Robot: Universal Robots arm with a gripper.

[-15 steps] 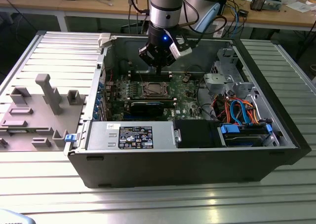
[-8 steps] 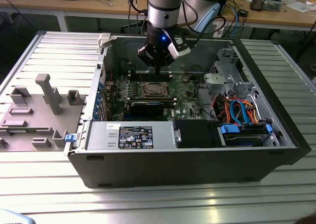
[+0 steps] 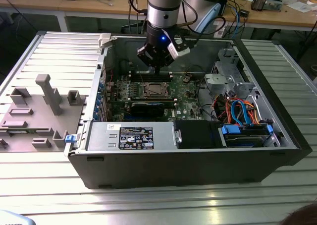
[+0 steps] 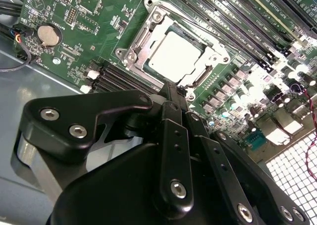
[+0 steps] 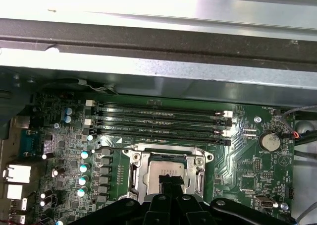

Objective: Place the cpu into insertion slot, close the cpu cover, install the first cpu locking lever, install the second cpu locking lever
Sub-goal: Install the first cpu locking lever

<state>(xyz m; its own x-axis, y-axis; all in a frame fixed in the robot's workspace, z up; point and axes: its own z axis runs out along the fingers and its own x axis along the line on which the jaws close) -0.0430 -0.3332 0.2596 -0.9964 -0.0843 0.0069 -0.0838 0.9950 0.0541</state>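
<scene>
Grey moulded plastic fixture tray [image 3: 37,111] at exterior view's left. Open steel computer case [image 3: 173,160], green motherboard [image 3: 185,91] inside. Matte black gripper [image 4: 171,92], fingers pressed together, nothing between, tips just above insertion slot [image 3: 155,90]. Square cpu [image 4: 176,56], silver top, sits in slot; silvery cpu cover [image 4: 137,38] frames it. Orange and blue cables [image 3: 237,111] at right.

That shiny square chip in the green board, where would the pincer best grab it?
By two opposite edges, coming straight down from above: the cpu lies flat in the insertion slot, only its smooth top exposed. The cpu cover frames it and seems to overlap those edges, so it would probably need opening first.
</scene>
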